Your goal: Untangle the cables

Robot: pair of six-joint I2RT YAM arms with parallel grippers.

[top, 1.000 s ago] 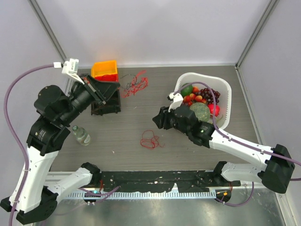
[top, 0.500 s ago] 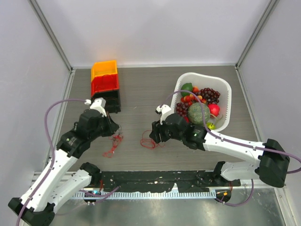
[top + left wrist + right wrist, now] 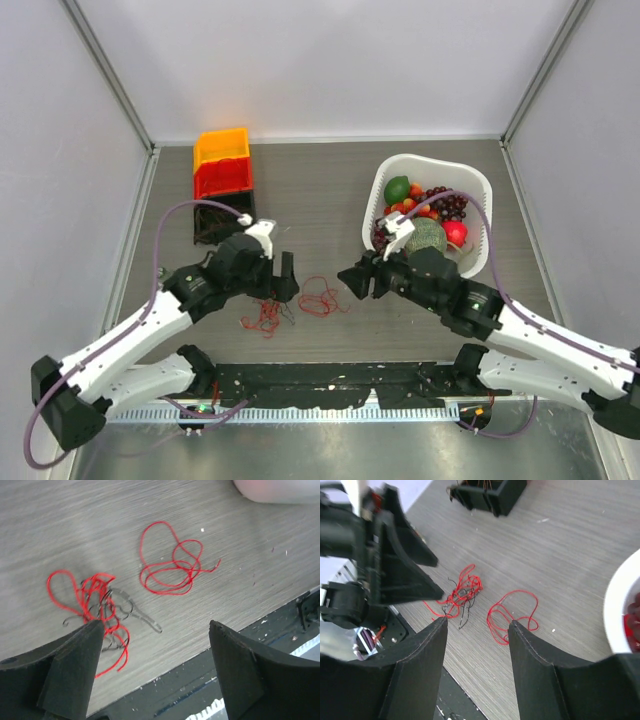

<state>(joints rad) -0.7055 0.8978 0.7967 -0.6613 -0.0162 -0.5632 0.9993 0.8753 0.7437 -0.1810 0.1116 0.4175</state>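
The cables lie on the table in two parts. A tangle of red wire with a dark strand (image 3: 265, 315) (image 3: 95, 600) (image 3: 462, 592) sits just left of a separate red loop (image 3: 320, 297) (image 3: 170, 565) (image 3: 512, 612). My left gripper (image 3: 285, 277) (image 3: 155, 625) hovers open over them with nothing between its fingers; the left finger's tip is over the tangle's edge. My right gripper (image 3: 352, 282) (image 3: 477, 621) is open and empty, just right of the loop and facing the left gripper.
A white basket (image 3: 480, 182) (image 3: 620, 610) of fruit stands at the right behind my right arm. Orange (image 3: 222, 147), red (image 3: 223, 180) and black (image 3: 215, 222) (image 3: 490, 495) bins are stacked at the back left. A black strip (image 3: 330, 380) runs along the near edge.
My left arm carried the tangle from beside the bins to the front of the table, then opened and let it go beside the loop. My right gripper shifted slightly right.
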